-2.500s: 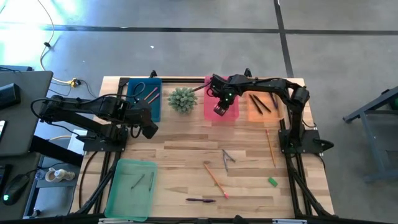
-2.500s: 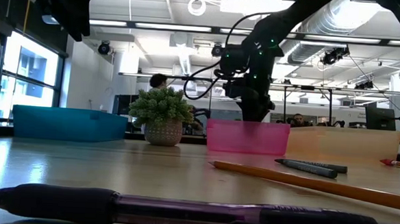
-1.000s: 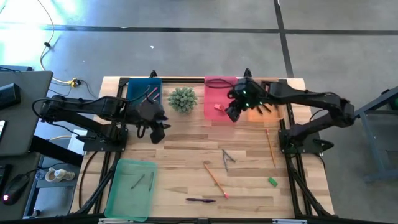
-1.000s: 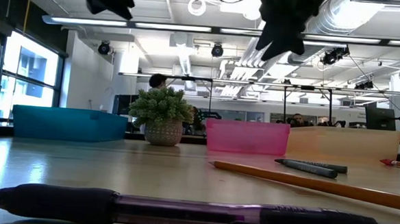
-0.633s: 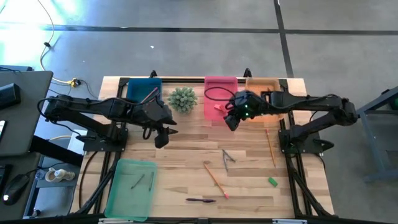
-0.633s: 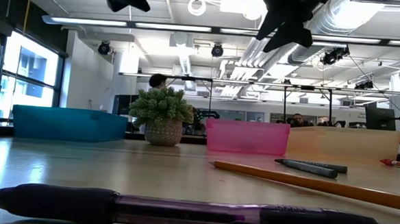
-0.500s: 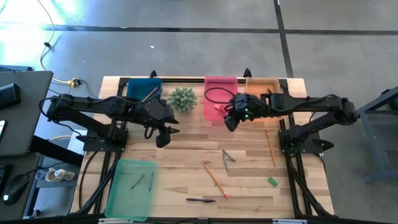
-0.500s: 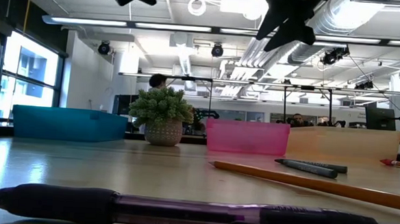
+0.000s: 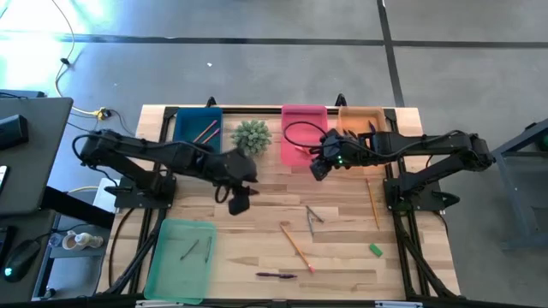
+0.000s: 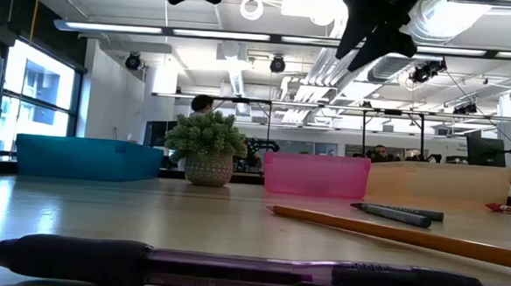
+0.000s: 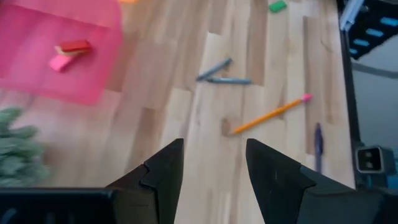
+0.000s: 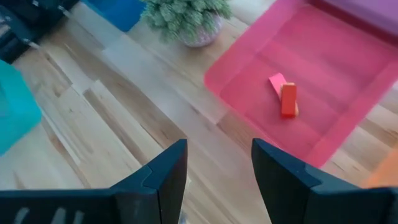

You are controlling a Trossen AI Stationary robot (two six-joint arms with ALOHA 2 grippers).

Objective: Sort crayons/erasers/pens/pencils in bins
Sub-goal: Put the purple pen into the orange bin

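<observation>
My left gripper (image 9: 238, 202) hangs open and empty above the middle of the table, left of two grey crayons (image 9: 313, 216) (image 11: 214, 70). My right gripper (image 9: 318, 170) is open and empty too, just off the near edge of the pink bin (image 9: 301, 120) (image 12: 323, 68). That bin holds a red eraser (image 12: 288, 99) and a pink eraser (image 12: 275, 81). Lying flat on the wood are an orange pencil (image 9: 295, 246) (image 11: 270, 114), a second pencil (image 9: 372, 204), a green eraser (image 9: 375, 249) and a dark pen (image 9: 276, 275) (image 10: 231, 271).
The blue bin (image 9: 199, 133) and orange bin (image 9: 360, 116) stand along the far edge, with a potted spiky plant (image 9: 251, 137) between the blue and pink bins. The light green bin (image 9: 181, 259) sits at the near left and holds short sticks. Bare wood lies between the grippers.
My left gripper has travelled toward the table's right and near edge, from beside the blue bin out over the middle of the table. My right gripper has edged slightly toward the near edge, away from the pink bin. No object on the table has moved.
</observation>
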